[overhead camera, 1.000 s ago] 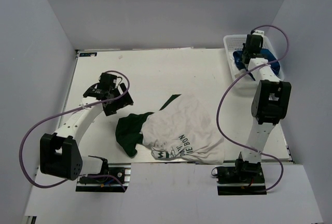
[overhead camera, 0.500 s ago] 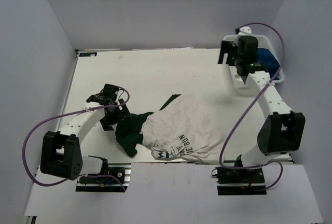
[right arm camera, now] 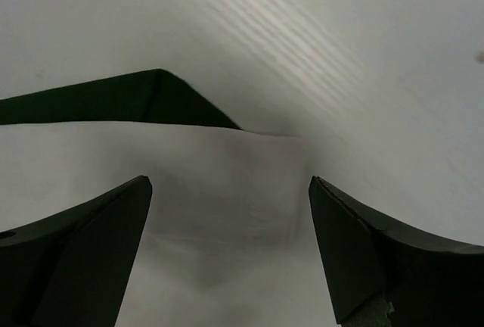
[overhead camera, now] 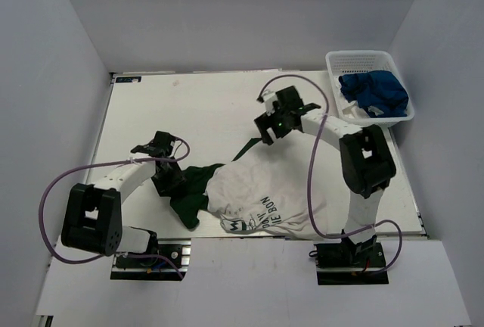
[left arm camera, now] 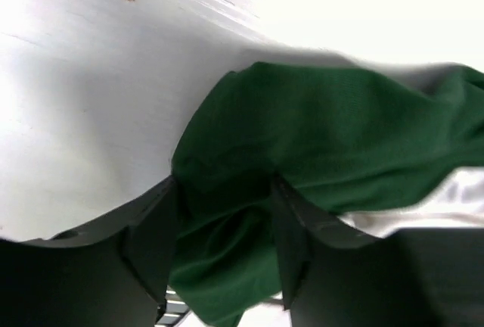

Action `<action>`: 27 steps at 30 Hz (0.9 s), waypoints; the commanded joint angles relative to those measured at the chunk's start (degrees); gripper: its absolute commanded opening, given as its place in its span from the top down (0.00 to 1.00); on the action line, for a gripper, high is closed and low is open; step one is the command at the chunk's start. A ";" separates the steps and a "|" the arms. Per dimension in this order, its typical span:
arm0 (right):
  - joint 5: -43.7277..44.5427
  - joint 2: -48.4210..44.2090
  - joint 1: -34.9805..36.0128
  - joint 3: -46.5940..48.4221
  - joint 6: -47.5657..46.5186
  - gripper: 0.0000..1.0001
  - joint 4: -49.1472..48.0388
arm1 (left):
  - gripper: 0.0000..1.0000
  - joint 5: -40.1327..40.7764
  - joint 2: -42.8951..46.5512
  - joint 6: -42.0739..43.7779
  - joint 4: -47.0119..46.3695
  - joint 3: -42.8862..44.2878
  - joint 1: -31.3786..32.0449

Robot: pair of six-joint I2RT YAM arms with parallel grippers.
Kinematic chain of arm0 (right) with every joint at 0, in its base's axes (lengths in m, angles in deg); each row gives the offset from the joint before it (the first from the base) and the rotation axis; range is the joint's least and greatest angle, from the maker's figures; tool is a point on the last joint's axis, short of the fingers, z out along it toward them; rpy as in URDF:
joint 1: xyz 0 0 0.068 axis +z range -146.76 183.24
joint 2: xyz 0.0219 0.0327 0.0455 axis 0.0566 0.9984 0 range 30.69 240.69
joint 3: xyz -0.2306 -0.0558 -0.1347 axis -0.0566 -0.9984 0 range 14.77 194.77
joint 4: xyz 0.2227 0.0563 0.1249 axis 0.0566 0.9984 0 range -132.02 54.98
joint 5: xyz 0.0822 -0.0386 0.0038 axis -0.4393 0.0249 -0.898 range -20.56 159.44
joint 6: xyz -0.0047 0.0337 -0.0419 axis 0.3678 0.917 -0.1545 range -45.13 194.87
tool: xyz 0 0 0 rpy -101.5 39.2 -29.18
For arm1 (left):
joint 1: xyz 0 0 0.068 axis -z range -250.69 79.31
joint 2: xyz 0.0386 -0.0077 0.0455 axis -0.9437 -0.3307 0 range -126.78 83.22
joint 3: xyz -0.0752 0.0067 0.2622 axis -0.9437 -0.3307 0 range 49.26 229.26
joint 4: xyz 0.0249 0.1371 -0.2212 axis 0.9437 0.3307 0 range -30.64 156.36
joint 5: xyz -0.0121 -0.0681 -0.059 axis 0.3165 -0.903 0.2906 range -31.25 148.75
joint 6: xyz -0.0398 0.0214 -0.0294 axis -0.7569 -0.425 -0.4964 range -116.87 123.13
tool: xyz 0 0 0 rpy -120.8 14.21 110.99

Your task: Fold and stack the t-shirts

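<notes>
Both arms have just come in to the white cotton t-shirt with dark green sleeves [overhead camera: 265, 191]. The left pincer [overhead camera: 168, 177] has dropped off the bare white table [overhead camera: 204, 100] onto the crumpled green sleeve [left arm camera: 325, 138]. Its jaws stand either side of a bunch of that cloth and are drawing in, but whether they have bitten yet cannot be told. The right pincer [overhead camera: 265, 132] has swung away from the white plastic mesh basket [overhead camera: 361, 56], now well off to its right, where the royal blue t-shirt [overhead camera: 374, 92] lies heaped. It hovers empty, jaws wide apart, with the shirt's far white corner and the other green sleeve directly beneath it. Two grips on one shirt suggest spreading it flat — folding is not yet begun. The dark chest print [overhead camera: 257, 217] lies rumpled and upside down; it looks like "BROWN", though not surely.
</notes>
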 commanded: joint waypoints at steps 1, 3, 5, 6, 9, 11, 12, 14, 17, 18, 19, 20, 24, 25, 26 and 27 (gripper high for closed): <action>-1.90 1.91 3.65 3.38 -4.46 0.10 1.57 | 0.42 0.61 -2.91 0.46 -2.95 0.45 0.23; -1.11 4.11 5.32 5.06 -5.17 0.10 2.71 | 0.49 0.62 -4.23 0.46 -2.96 0.45 0.23; 0.03 6.66 6.55 5.41 -4.73 0.10 2.98 | 0.61 0.62 -5.38 0.46 -2.96 0.45 0.23; 1.95 7.02 7.00 5.24 -3.77 0.10 1.94 | 0.67 0.62 -5.38 0.46 -2.96 0.97 0.23; 7.04 8.78 8.14 4.88 -1.05 0.10 -0.70 | 0.95 1.14 -5.38 0.46 -3.49 1.59 0.23; 9.79 10.18 8.41 5.06 0.18 0.23 -1.84 | 1.00 1.94 -4.85 0.46 -2.88 2.12 0.23; 10.32 10.36 8.67 5.32 0.45 0.31 -1.94 | 1.00 2.63 -4.33 0.46 -2.87 2.12 0.23; 10.50 10.89 8.84 5.67 0.98 0.69 -2.03 | 1.00 3.77 -3.72 0.46 -2.18 4.04 0.23; 10.76 7.22 9.11 4.71 2.38 1.00 -3.78 | 1.00 5.01 -3.10 0.46 -0.42 7.91 0.23; 10.50 5.98 9.11 3.75 2.74 1.00 -6.92 | 1.00 5.62 -3.10 0.46 -0.41 9.05 0.23; 10.24 3.10 8.94 2.78 3.00 1.00 -7.91 | 1.00 6.15 -1.53 0.46 -1.20 11.33 0.23; 10.15 -0.07 9.02 2.43 3.26 1.00 -9.05 | 1.00 6.15 -0.73 0.46 -1.90 12.57 0.23; 15.04 -8.96 8.67 1.63 3.97 1.00 -15.46 | 1.00 7.38 4.62 3.17 -6.20 20.65 0.23; 17.94 -13.32 8.50 1.72 3.88 1.00 -16.69 | 1.00 7.38 6.03 4.14 -7.87 23.02 0.23; 19.10 -14.76 8.67 1.63 3.71 1.00 -19.23 | 1.00 6.51 7.52 5.10 -11.89 24.00 0.23; 21.11 -16.08 8.67 1.63 2.40 1.00 -19.86 | 1.00 5.90 9.02 6.07 -13.75 24.79 0.23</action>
